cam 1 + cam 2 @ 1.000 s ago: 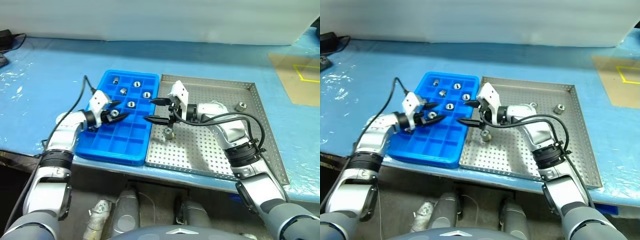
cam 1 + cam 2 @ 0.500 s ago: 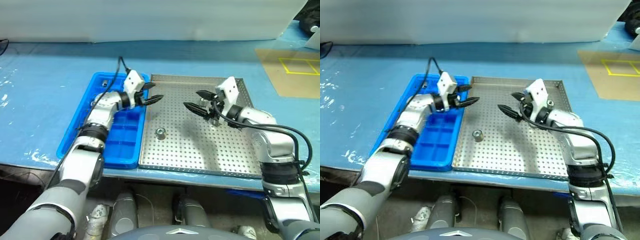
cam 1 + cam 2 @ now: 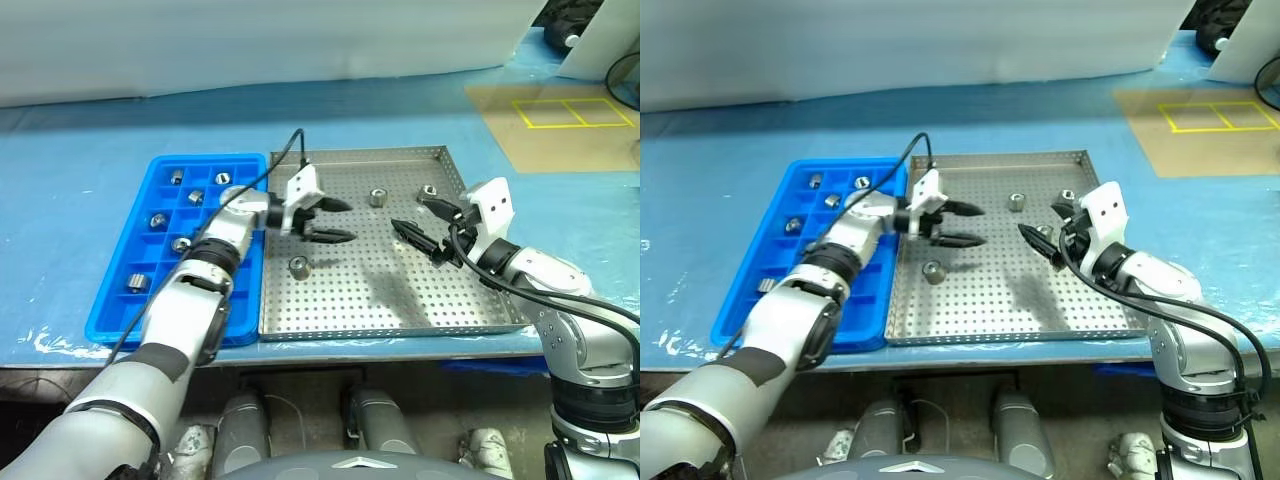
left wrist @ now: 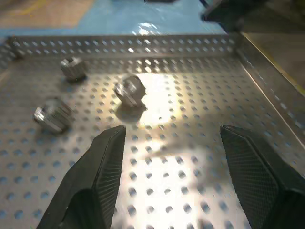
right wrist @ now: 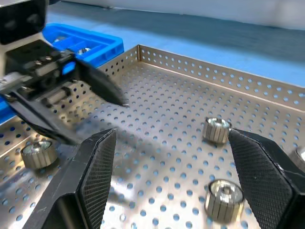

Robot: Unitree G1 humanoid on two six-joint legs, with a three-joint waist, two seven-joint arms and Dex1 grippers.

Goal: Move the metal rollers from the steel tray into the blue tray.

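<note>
A table covered in blue plastic sheet (image 3: 90, 150) carries the blue tray (image 3: 110, 300) and the steel tray (image 3: 440, 310), side by side and touching. Farther off on the right grippers's side lies a brown board (image 3: 500, 120) marked with yellow squares.

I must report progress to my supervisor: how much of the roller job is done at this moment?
Done: several metal rollers already sit in compartments of the blue tray. In hand: nothing; the left gripper and the right gripper are both open and empty over the steel tray. Left: at least three rollers on the steel tray, for example one near the left gripper.
</note>
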